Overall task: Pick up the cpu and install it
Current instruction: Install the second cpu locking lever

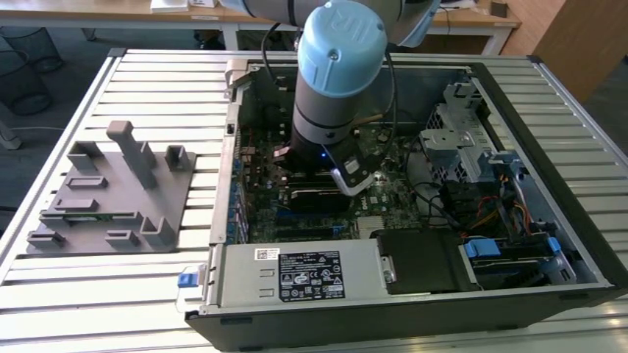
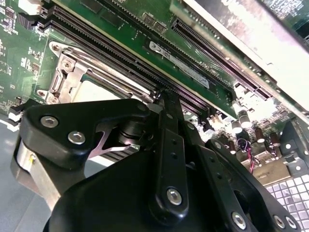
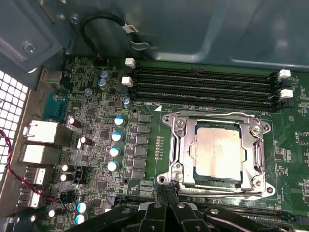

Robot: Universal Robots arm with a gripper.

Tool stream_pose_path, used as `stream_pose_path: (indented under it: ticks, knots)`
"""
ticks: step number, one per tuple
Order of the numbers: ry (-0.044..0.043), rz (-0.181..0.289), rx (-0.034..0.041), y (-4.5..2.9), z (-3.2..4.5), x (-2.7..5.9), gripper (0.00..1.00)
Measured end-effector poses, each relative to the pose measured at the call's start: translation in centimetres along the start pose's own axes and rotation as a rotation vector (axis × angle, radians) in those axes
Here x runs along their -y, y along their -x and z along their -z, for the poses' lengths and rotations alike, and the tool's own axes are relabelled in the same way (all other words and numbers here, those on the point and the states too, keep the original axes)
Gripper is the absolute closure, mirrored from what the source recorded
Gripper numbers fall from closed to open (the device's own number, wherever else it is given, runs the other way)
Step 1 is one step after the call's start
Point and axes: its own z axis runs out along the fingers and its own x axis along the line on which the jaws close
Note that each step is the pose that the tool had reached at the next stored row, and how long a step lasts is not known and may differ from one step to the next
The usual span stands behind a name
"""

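Observation:
The cpu (image 3: 216, 151), a square chip with a pale silvery top, lies flat inside the metal socket frame (image 3: 256, 154) on the green motherboard. In the second wrist view a corner of the cpu (image 2: 94, 92) shows beside the frame (image 2: 67, 67). My gripper (image 3: 166, 205) hovers just off the socket's edge, its fingers drawn together with nothing between them, apart from the chip. Its black linkages (image 2: 169, 159) are seen close up. In the exterior view the arm (image 1: 334, 73) reaches down into the open computer case and hides the socket.
Several black memory slots (image 3: 203, 82) run along one side of the socket, and capacitors (image 3: 116, 137) stand on another side. A grey fixture (image 1: 113, 187) lies on the slatted table at the exterior view's left. The power supply (image 1: 294, 276), drive cage (image 1: 461, 147) and cables (image 1: 490, 213) crowd the case.

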Motion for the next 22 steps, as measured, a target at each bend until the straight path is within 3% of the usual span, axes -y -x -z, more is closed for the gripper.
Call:
stream_pose_path:
  ticks: [8,22]
  knots:
    - [0.0212,0.001,0.0017,-0.12,-0.10,0.01,0.89]
    - [0.0273,0.001,0.0021,-0.34,-0.25,-0.06,0.89]
